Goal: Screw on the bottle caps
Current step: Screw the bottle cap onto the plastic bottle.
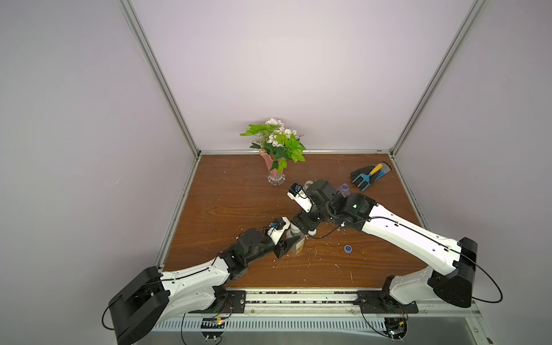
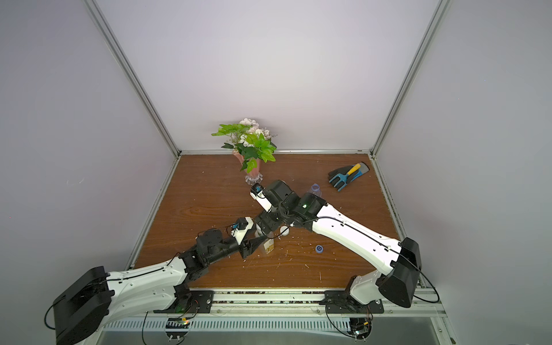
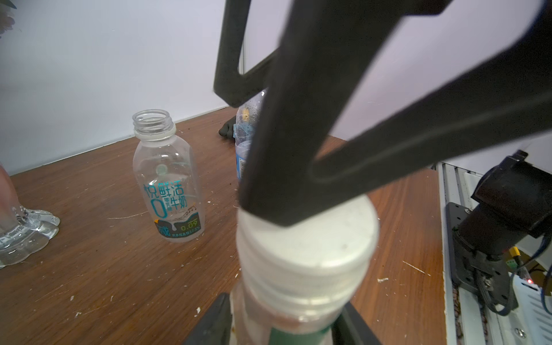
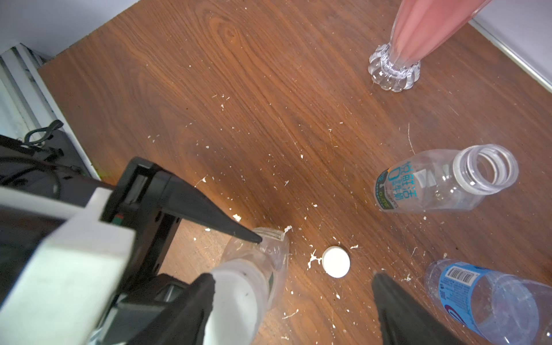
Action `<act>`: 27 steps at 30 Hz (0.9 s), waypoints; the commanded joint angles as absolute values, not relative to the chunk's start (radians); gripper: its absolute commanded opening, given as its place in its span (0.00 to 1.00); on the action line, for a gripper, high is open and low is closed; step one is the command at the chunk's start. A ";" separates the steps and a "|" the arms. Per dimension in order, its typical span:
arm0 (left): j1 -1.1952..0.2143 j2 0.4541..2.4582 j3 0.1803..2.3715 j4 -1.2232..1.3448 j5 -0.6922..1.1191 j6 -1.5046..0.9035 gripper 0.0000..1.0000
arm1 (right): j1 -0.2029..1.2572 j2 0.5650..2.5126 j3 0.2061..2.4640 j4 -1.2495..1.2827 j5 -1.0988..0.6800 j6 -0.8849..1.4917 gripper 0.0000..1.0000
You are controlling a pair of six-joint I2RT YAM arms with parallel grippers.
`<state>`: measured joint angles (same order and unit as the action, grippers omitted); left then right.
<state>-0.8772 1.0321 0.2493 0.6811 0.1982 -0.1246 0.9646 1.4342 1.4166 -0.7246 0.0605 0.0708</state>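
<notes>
The square bottle (image 3: 294, 336) stands upright near the front middle of the table (image 1: 224, 194). A white cap (image 3: 307, 239) sits on its neck, just above the green ring. Can't tell how far it's threaded on. The left gripper (image 3: 280, 325) is clamped on the bottle from the side, with one finger (image 4: 209, 215) pressed against its clear shoulder. The right gripper (image 4: 294, 277) comes in from above with its fingers wide apart. One finger (image 3: 298, 125) has its tip touching the cap's top edge, and the other hangs off to the side over bare wood, gripping nothing.

Just beside the bottle, a second white cap (image 4: 336, 262) lies flat on the table. The blue cap (image 1: 348, 248) sits further over on the right arm's side, well apart from everything else, and shows in both top views. The other two bottles stand open further back: the dark-label bottle (image 3: 167, 179) and the blue-label bottle (image 4: 490, 298), both mostly hidden under the right arm from above. The vase (image 1: 276, 173) with flowers is behind them near the back wall. A glove (image 1: 363, 180) with a yellow-handled tool (image 1: 375, 171) on it lies in the far right corner. White crumbs (image 4: 313, 260) are scattered across the wood.
</notes>
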 commanded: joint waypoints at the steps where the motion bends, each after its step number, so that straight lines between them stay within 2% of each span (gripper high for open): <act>1: -0.887 1.039 0.228 0.656 0.208 -0.132 0.53 | 0.960 1.394 1.518 -0.742 0.003 0.089 0.88; 7: -0.887 1.043 0.230 0.656 0.209 -0.132 0.54 | 0.958 1.368 1.527 -0.730 0.061 0.082 0.90; 19: -0.887 1.043 0.229 0.654 0.207 -0.130 0.54 | 0.933 1.362 1.234 -0.667 0.098 0.090 0.87; 27: -0.887 1.049 0.231 0.663 0.210 -0.129 0.54 | 0.933 1.351 1.334 -0.690 0.063 0.068 0.87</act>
<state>-0.8772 1.0363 0.2451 0.6910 0.1986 -0.1257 0.9337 1.3506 1.2846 -0.6193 0.0731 0.0921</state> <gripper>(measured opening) 0.542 0.870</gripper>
